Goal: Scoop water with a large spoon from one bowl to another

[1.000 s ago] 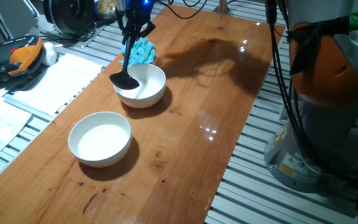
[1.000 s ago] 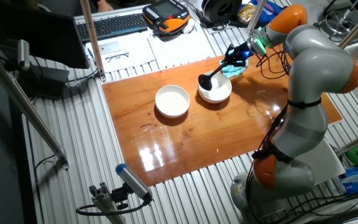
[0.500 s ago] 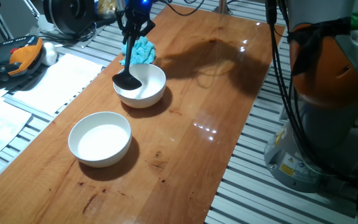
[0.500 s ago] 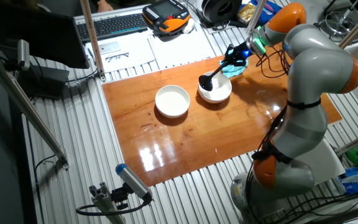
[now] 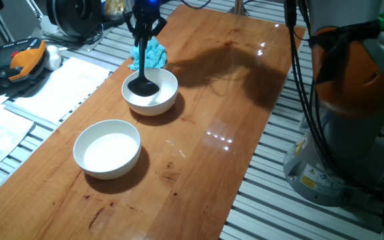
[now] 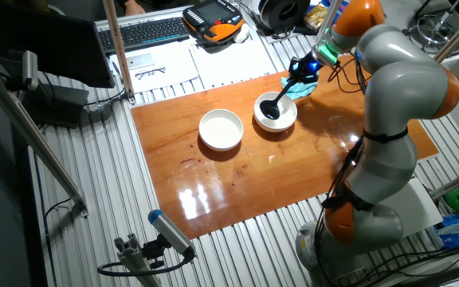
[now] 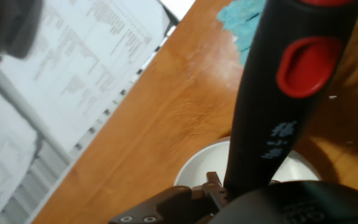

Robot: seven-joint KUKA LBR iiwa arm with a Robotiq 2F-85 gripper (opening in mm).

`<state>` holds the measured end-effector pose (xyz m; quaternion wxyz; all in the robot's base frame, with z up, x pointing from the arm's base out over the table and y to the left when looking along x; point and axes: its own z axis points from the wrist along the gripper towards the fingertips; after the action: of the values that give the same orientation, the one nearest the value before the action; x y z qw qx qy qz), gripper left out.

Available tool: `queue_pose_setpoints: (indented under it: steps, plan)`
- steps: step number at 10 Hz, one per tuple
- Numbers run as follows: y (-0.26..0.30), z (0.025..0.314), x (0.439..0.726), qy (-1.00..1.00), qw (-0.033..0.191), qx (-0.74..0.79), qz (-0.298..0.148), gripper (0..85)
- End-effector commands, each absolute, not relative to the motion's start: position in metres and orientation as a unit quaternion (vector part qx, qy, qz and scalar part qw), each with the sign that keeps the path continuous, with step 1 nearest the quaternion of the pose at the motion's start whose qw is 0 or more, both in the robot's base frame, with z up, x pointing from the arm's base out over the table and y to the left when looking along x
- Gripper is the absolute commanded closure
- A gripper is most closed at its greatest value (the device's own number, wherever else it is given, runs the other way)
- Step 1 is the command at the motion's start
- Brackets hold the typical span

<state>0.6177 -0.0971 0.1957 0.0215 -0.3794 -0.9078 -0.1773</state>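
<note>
Black plastic makes up the large spoon (image 5: 141, 73), a ladle with a long thin handle and a round deep scoop; the scoop sits down inside the far white bowl (image 5: 165, 98), near its middle, and the handle rises steeply to the gripper (image 5: 144, 25), whose fingers are pressed onto the handle's upper end; in the hand view the handle (image 7: 288, 99) fills the right half, carrying a red oval inset and pale printed characters too blurred to read; the near white bowl (image 5: 107, 148) stands apart on the wooden table (image 5: 219, 133), toward the camera; water cannot be made out with certainty in either bowl, white against white; a crumpled blue cloth (image 5: 153, 55) lies just behind the far bowl, partly covered by the handle; from the other fixed view the scoop (image 6: 272, 112) reads as a dark disc in the bowl (image 6: 288, 119); the fingertips themselves are too small to distinguish; papers (image 7: 61, 68) beside the table are blurred
</note>
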Motion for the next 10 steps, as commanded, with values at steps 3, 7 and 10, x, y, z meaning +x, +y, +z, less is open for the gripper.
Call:
queue_pose_setpoints:
  steps: [3,7,10]
  plan:
    - [-0.0972,0.1974,0.6163,-0.919,0.029,-0.381,-0.095,85.0]
    - [-0.0956,0.1976,0.6169,-0.921,0.031,-0.386,-0.050,85.0]
    - [-0.0947,0.1983,0.6169,-0.924,0.023,-0.381,-0.004,85.0]
